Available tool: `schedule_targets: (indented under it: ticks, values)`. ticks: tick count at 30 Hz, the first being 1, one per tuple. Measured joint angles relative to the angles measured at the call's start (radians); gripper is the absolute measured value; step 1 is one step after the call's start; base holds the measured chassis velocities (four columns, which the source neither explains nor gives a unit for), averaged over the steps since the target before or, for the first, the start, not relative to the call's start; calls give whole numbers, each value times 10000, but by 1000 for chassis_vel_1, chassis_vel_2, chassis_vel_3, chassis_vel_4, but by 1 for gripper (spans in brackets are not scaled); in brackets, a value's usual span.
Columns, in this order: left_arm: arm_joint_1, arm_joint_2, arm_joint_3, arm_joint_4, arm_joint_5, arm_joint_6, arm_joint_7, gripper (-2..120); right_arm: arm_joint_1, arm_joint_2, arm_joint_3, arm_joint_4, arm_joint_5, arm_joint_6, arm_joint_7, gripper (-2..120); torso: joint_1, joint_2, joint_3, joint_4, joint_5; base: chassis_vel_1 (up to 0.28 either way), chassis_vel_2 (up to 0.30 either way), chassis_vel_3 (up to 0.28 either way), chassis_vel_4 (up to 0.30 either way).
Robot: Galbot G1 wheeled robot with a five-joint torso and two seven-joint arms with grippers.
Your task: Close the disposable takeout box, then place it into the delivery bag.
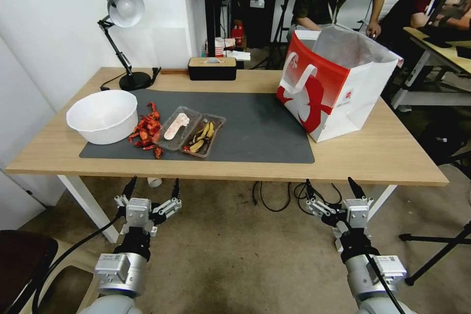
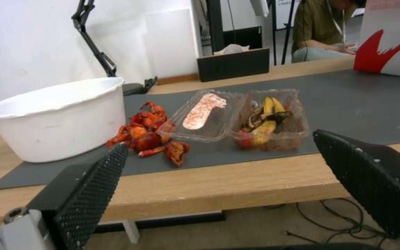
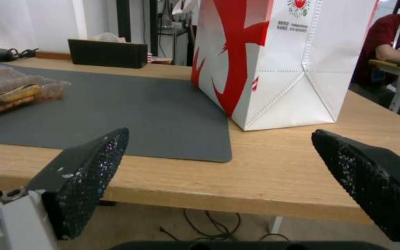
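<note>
Even, bright indoor light fills the room, with soft, faint shadows under the white bowl (image 1: 103,115) and the delivery bag (image 1: 333,83). The head view bows straight lines near its edges. Both wrist views look soft and grainy, their near fingers blurred.

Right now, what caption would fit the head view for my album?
Open takeout box on the mat, delivery bag standing open; both open grippers, left and right, wait below the table edge.
</note>
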Motion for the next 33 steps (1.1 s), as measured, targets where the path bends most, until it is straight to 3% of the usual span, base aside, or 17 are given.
schedule_targets:
  ticks: [20,24,26,28,31,33]
  values:
    - [-10,8,-14,-2,-52,38,-2,100,10,-21,6,10,43,-41,-35,100,-1,0,0,-1,0,0,0,0,0]
    - [-221,197,-312,-342,-824,835,-233,100,221,-423,283,319,724,-820,-738,100,-1,0,0,0,1,0,0,0,0]
    - [-449,383,-615,-691,-1613,1656,-486,100,448,-861,587,651,1472,-1666,-1512,100,0,0,0,0,0,0,0,0,0]
    - [-521,449,-713,-806,-1873,1919,-565,100,523,-994,680,758,1708,-1932,-1753,100,0,0,1,0,2,0,0,0,0]
    - [-818,714,-1128,-1287,-2959,3056,-908,100,830,-1572,1083,1204,2694,-3063,-2782,100,0,0,0,0,1,0,0,0,0]
    - [-913,800,-1264,-1437,-3312,3417,-1017,100,919,-1743,1201,1331,2988,-3393,-3082,100,0,0,0,0,0,0,0,0,0]
